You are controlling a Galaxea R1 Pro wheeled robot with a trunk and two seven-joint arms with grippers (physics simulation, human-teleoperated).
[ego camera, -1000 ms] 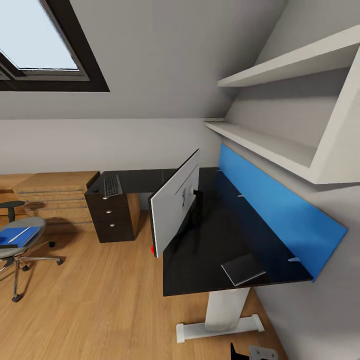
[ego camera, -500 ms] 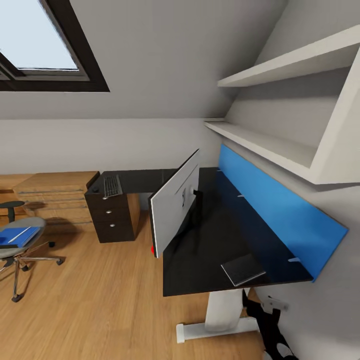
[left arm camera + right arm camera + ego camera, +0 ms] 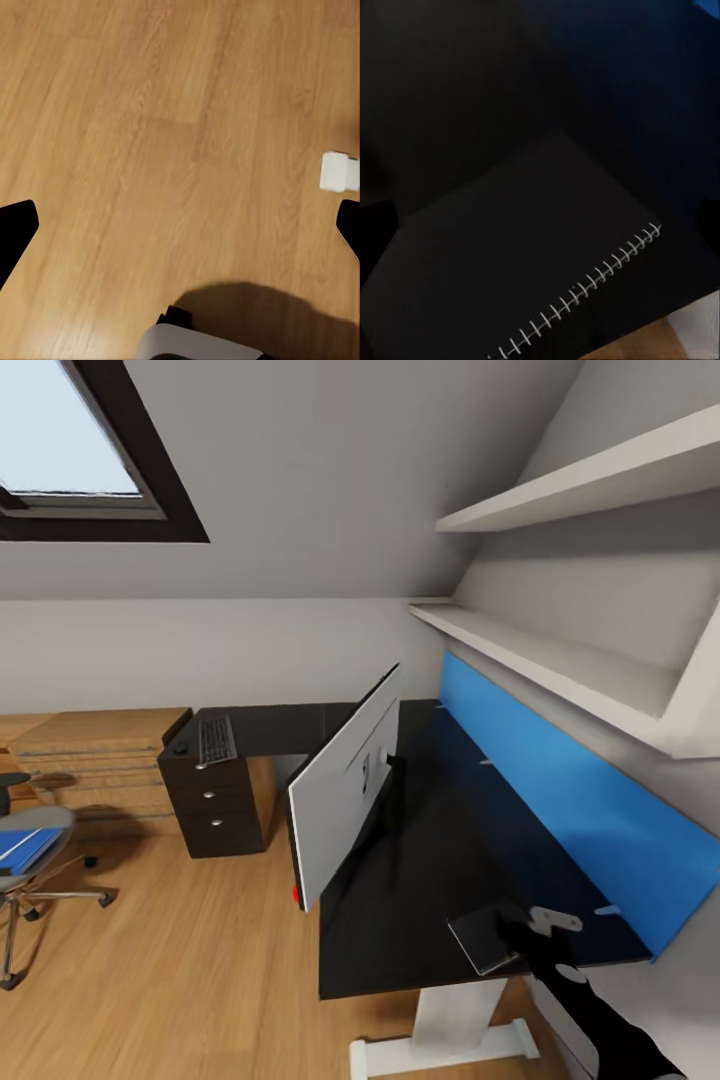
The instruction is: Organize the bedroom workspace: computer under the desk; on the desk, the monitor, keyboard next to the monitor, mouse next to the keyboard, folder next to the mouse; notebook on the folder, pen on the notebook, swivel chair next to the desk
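Sloped grey-white walls and a black-framed skylight (image 3: pixel 90 470) at the upper left close in this attic bedroom, with plank floor (image 3: pixel 180 970) across the bottom of the head view. At centre the L-shaped desk (image 3: pixel 420 900) runs along a blue back panel (image 3: pixel 560 810), white shelves (image 3: pixel 560 660) above it at the right. On the black top the monitor (image 3: pixel 345 800) stands with its grey back toward us, one lower corner past the desk's front edge. Farther back, left of centre, the keyboard (image 3: pixel 215 740) lies over the black drawers (image 3: pixel 210 810), with the small mouse (image 3: pixel 180 748) just beside it. At the left edge the swivel chair (image 3: pixel 30 860) carries the blue folder (image 3: pixel 22 847), well apart from the desk. Low and right, the notebook (image 3: pixel 485 940) lies flat near the desk's front corner, and the right gripper (image 3: pixel 540 932) hovers at its edge; how far its fingers are parted I cannot tell.

Looking from the left wrist, bare plank floor fills most of the frame. The left gripper's (image 3: pixel 180 240) black fingertips (image 3: pixel 15 229) sit at opposite edges, spread wide, holding nothing.

From the right wrist, the notebook's (image 3: pixel 510 277) dark cover and white spiral binding lie on the black desk top (image 3: pixel 457 90).
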